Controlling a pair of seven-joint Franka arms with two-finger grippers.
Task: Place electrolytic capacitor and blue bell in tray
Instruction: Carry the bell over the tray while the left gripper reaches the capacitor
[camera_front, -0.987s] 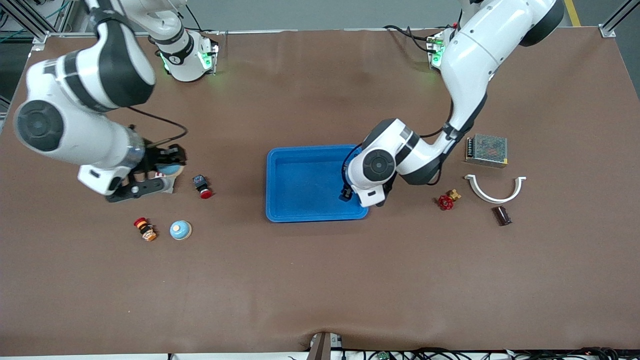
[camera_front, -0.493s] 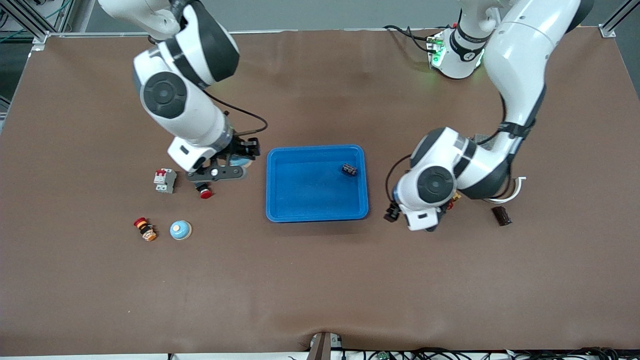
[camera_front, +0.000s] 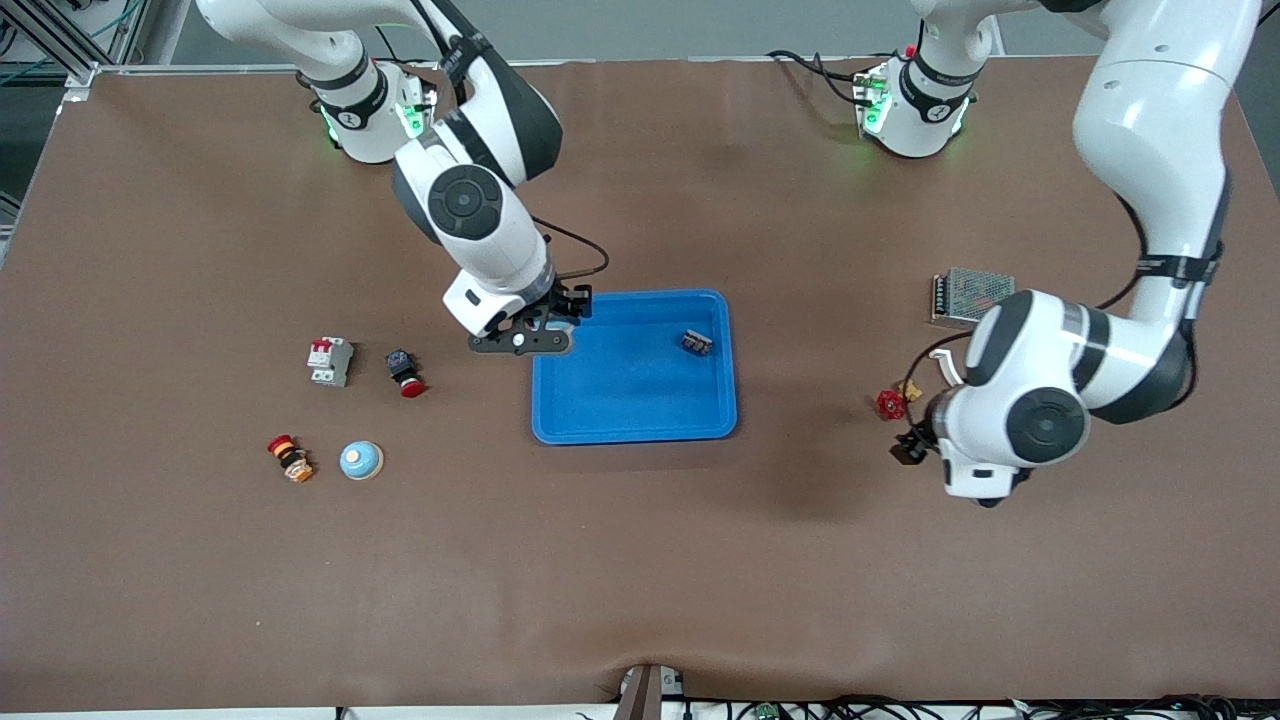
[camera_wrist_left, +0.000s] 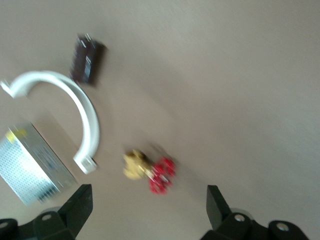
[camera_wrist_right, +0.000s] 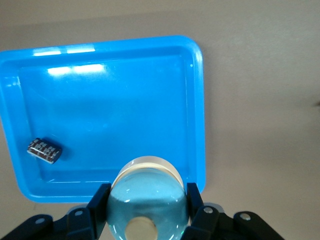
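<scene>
The bright blue tray (camera_front: 634, 425) lies mid-table. A small dark electrolytic capacitor (camera_front: 697, 342) lies in it near the rim toward the left arm's end; it also shows in the right wrist view (camera_wrist_right: 44, 150). My right gripper (camera_front: 532, 333) hangs over the tray's corner toward the right arm's end and is shut on a blue bell (camera_wrist_right: 146, 187). The tray's rim (camera_wrist_right: 199, 100) shows under the right gripper (camera_wrist_right: 147, 200). My left gripper (camera_front: 906, 446) is open and empty over the table beside the red valve (camera_front: 890, 403). In the left wrist view it (camera_wrist_left: 148, 207) frames bare table below the valve (camera_wrist_left: 159, 175).
A second blue bell (camera_front: 360, 460), a red-and-yellow button (camera_front: 290, 458), a red push button (camera_front: 403, 372) and a breaker (camera_front: 330, 360) lie toward the right arm's end. A metal power supply (camera_front: 972, 296), a white curved clip (camera_wrist_left: 87, 117) and a dark cylinder (camera_wrist_left: 86, 62) lie near the left gripper.
The left gripper let go of the capacitor in the tray and swung away toward the left arm's end. The right gripper carried the blue bell from near the breaker to over the tray's corner.
</scene>
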